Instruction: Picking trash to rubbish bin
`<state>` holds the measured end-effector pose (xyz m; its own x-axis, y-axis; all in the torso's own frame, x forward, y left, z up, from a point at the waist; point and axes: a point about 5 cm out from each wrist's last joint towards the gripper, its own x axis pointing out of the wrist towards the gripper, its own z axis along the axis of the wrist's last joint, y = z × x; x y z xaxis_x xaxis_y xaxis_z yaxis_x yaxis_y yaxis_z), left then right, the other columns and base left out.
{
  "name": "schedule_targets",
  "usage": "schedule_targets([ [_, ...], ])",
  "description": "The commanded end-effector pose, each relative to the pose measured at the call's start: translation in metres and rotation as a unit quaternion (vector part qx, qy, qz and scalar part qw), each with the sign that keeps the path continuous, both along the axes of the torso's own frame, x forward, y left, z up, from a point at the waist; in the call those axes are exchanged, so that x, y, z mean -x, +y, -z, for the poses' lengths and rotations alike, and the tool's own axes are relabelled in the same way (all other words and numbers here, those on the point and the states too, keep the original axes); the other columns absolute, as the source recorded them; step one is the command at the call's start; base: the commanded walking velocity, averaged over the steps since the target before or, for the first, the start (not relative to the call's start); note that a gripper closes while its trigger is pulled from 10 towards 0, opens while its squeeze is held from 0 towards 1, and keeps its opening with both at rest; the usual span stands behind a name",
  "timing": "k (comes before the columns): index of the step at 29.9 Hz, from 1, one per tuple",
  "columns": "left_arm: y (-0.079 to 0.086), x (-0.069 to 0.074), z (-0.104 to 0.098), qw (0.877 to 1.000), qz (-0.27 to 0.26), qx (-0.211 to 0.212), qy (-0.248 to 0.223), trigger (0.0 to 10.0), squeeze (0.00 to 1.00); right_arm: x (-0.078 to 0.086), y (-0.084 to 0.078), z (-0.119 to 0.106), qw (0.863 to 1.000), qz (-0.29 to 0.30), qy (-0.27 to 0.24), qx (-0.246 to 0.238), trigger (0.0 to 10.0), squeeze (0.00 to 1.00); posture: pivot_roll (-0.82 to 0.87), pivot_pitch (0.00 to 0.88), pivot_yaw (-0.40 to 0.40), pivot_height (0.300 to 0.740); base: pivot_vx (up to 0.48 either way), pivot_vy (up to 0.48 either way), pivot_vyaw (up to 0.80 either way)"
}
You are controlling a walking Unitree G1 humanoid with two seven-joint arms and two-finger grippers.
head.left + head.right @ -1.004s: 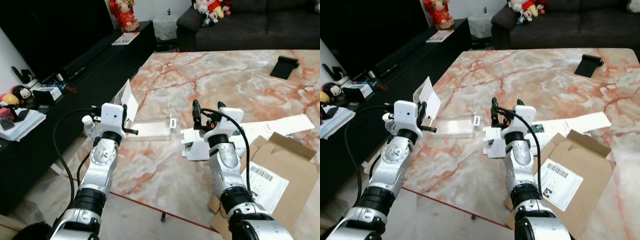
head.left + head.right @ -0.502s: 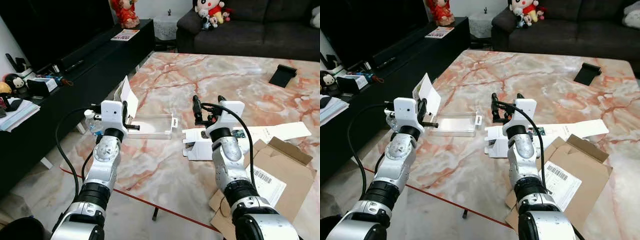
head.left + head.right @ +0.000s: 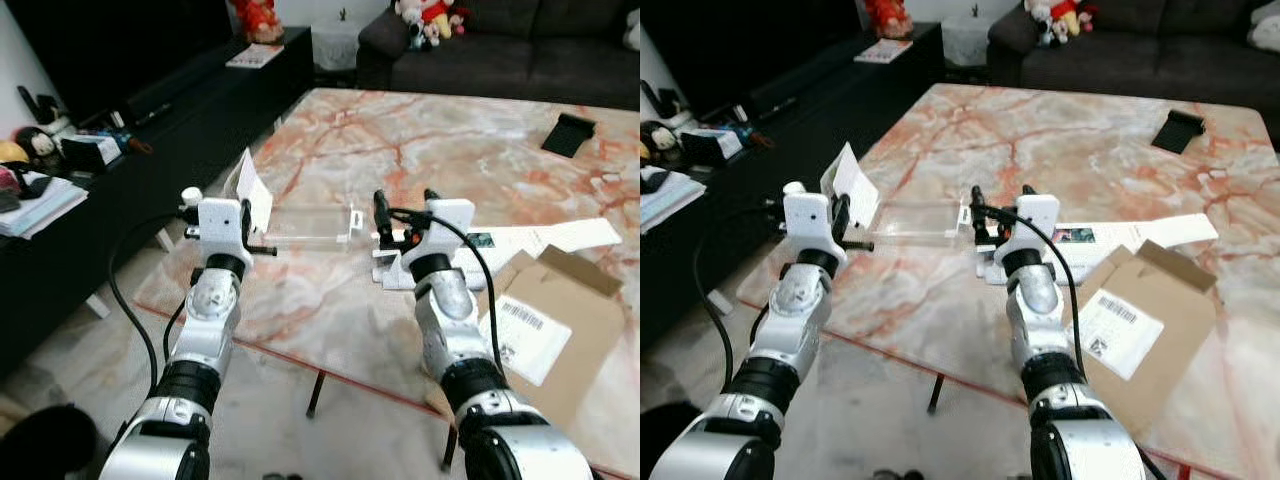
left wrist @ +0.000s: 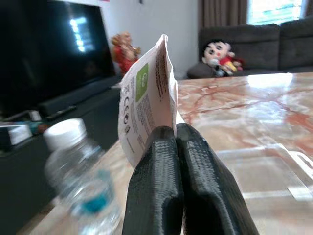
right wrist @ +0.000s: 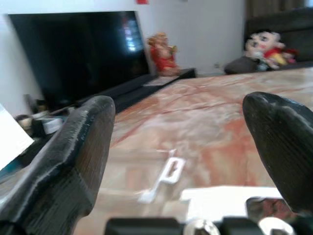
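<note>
Black fingers of the left gripper (image 4: 175,147) are pressed tight together, pinching the bottom edge of a white paper packet (image 4: 149,95), and that packet stands upright above the fingertips with a green label on its side. Seen from the head, the left gripper hangs above the left side of the marble table (image 3: 450,140), packet (image 3: 253,190) raised beside the white wrist housing. Over to the right gripper (image 5: 186,147): its two black fingers (image 5: 73,156) are spread wide apart with nothing between them, pointing across the tabletop toward the sofa end of the room. It hovers above the tabletop, right over a white flattened carton (image 3: 400,270). Between the two grippers lies a clear plastic tray (image 3: 310,222), flat on the marble. A small clear water bottle with a white cap (image 4: 80,171) sits close beside the left gripper. Further right, a flattened brown cardboard box (image 3: 555,320) with a barcode label hangs over the table's edge, a long white sheet (image 3: 560,235) next to it. Far across the marble rests a small black object (image 3: 567,133). Beyond that, a dark sofa (image 3: 520,45) holds plush toys (image 3: 425,18), and a low black cabinet (image 3: 170,110) runs along the left
</note>
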<state>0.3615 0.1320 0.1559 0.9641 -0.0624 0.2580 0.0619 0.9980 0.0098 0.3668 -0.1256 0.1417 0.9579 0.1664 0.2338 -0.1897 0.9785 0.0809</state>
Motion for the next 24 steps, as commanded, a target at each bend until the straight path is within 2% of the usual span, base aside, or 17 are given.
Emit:
schedule_targets([
  [1, 0.001, -0.001, -0.001, 1.0, -0.005, 0.003, -0.003, 10.0, 0.0, 0.0, 0.001, -0.002, 1.0, -0.003, -0.002, -0.004, 10.0, 0.0, -0.03, 0.0, 0.073, 0.74, -0.24, 0.0, 0.0],
  [14, -0.001, -0.002, 0.001, 1.0, -0.007, 0.0, 0.004, 10.0, 0.0, 0.0, 0.001, -0.001, 1.0, -0.004, 0.0, -0.006, 10.0, 0.0, -0.05, 0.0, 0.074, 0.74, -0.037, 0.0, 0.0],
  [24, 0.018, 0.002, 0.01, 0.999, -0.028, 0.008, 0.017, 10.0, 0.0, 0.002, 0.002, 0.001, 1.0, -0.011, 0.003, -0.013, 10.0, 0.0, -0.05, 0.0, 0.068, 0.74, 0.0, 0.0, 0.0],
])
